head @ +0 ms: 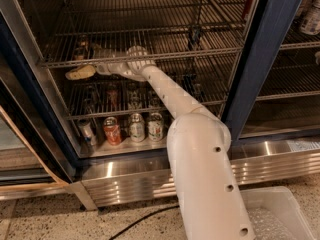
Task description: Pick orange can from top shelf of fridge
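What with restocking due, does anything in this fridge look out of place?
A tan finger of the gripper shows below the front of the top shelf, as the hand reaches in near the orange can. Below, a silver can appears to lean.

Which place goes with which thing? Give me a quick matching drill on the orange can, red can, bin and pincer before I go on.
Things:
1 orange can
2 red can
3 bin
4 pincer

Places:
A on the floor, lower right
B lowest level of the fridge, left of the white-and-green cans
C at the rack's front bar, just right of the orange can
D on the rack, far left

Pairs: 1-D, 2-B, 3-A, 4-C
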Robot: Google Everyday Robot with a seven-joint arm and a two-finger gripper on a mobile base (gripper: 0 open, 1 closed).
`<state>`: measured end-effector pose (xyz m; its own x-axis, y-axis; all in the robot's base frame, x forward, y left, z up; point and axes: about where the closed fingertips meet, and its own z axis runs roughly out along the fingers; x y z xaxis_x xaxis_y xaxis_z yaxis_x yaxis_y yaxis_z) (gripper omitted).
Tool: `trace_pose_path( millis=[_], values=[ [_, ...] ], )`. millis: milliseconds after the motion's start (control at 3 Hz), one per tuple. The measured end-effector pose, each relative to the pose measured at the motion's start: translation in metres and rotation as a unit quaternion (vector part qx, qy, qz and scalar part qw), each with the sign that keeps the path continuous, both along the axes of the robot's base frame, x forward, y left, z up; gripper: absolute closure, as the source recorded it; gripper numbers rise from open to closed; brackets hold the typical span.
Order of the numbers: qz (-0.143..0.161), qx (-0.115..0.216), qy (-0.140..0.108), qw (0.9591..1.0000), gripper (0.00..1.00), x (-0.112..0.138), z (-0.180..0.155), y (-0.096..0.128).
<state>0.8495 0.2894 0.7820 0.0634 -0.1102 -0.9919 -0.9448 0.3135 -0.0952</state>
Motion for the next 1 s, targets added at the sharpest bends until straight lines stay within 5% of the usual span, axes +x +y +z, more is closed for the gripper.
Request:
trace_pose_path(
  millis=[1000],
  values=[
    [-0.002,-0.005,0.011,0.9999,0.05,0.0022,-0.0131,0.0041]
  ],
)
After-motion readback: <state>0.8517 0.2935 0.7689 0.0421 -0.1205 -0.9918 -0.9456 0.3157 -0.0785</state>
